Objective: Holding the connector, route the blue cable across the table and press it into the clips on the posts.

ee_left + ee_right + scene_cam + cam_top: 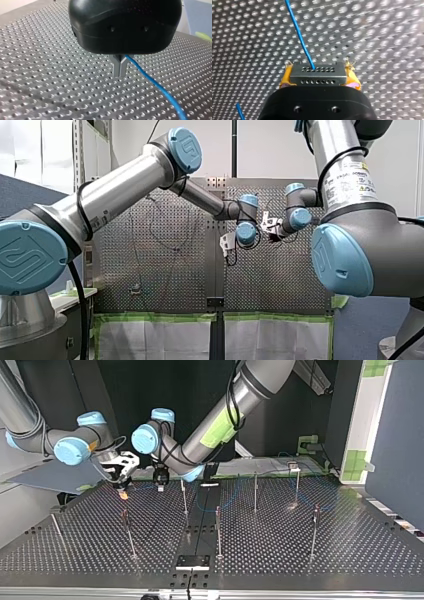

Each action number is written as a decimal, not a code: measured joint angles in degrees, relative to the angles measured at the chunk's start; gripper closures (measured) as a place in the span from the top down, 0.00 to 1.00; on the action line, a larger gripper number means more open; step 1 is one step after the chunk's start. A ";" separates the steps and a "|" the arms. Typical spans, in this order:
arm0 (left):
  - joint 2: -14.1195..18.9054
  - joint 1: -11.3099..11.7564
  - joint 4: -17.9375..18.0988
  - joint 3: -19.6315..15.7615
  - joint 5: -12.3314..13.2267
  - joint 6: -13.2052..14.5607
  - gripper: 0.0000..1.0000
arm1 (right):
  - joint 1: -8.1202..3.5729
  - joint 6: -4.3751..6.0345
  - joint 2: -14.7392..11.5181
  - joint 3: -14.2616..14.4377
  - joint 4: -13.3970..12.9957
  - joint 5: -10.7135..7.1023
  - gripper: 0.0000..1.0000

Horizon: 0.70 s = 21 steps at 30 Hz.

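Routing is judged to be under way. The connector (317, 75) is clamped between the yellow pads (284, 78) of the right pincer (318, 77), well above the surface (374, 37). The cable (298, 32) is seen leaving the connector's face and running ahead over the holes. In the left wrist view the metal fingers of the left pincer (119, 71) are pressed together, with the cable emerging at their root and trailing away beside them. It appears to be pinched there, though the contact itself is hidden. In the top view both pincers are found close together at the far edge, left of centre, and the posts (255, 492) are spread across the surface. Whether any clip already holds the cable cannot be told. Next, the cable would need to be carried to the nearest post, drawn taut between the pincers and pressed down into the clip.
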 joint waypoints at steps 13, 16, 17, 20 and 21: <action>5.77 -0.75 -2.70 -0.02 -2.50 0.44 0.00 | 0.54 0.49 -5.95 -0.77 3.38 -1.83 0.00; 6.78 -0.82 -2.94 -0.02 -2.58 0.61 0.00 | 0.56 0.85 -7.31 -0.94 3.70 -1.88 0.00; 7.13 -0.84 -2.99 -0.02 -2.59 0.70 0.00 | 0.58 1.04 -7.84 -1.06 3.85 -1.90 0.00; 7.77 -0.92 -3.04 -0.02 -2.64 0.88 0.00 | 0.64 1.29 -8.80 -1.36 4.40 -1.92 0.00; 7.90 -0.94 -3.05 -0.02 -2.65 0.91 0.00 | 0.66 1.32 -8.97 -1.45 4.60 -1.92 0.00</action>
